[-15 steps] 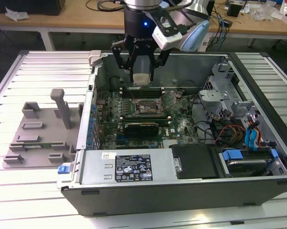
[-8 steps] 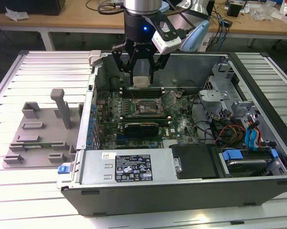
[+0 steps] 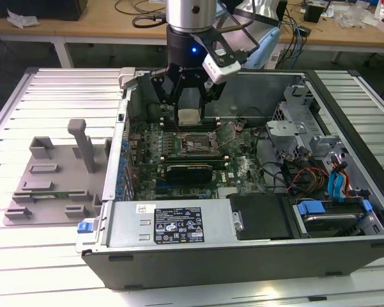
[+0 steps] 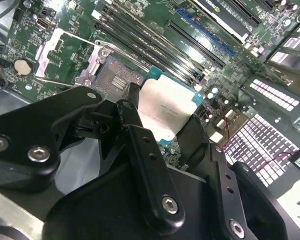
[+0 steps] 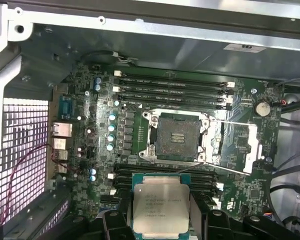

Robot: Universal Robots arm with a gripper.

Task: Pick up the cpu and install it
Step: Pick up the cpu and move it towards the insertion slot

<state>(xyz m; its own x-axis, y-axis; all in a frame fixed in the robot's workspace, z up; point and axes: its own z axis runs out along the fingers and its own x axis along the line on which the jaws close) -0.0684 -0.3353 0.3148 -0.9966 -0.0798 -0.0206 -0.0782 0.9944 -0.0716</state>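
Observation:
The cpu [image 5: 160, 204], a flat square chip with a silver-grey metal top, is clamped by its edges between my black fingers. My gripper [image 3: 190, 116] is shut on it and hangs inside the open computer case, a little above the motherboard. In both wrist views the chip [image 4: 166, 110] shows level and clear of the board. The empty cpu socket [image 5: 178, 137] lies just beyond it, its metal load frame [image 5: 237, 145] swung open to one side. In the exterior view the socket [image 3: 195, 142] sits just below and in front of the held chip.
Rows of memory slots [image 5: 169, 90] flank the socket on both sides. A grey plastic tray [image 3: 54, 173] with slots lies on the slatted table at the exterior view's left. Drive bays and coloured cables [image 3: 319, 176] fill the case's other end. The case wall [image 3: 115, 166] stands between tray and board.

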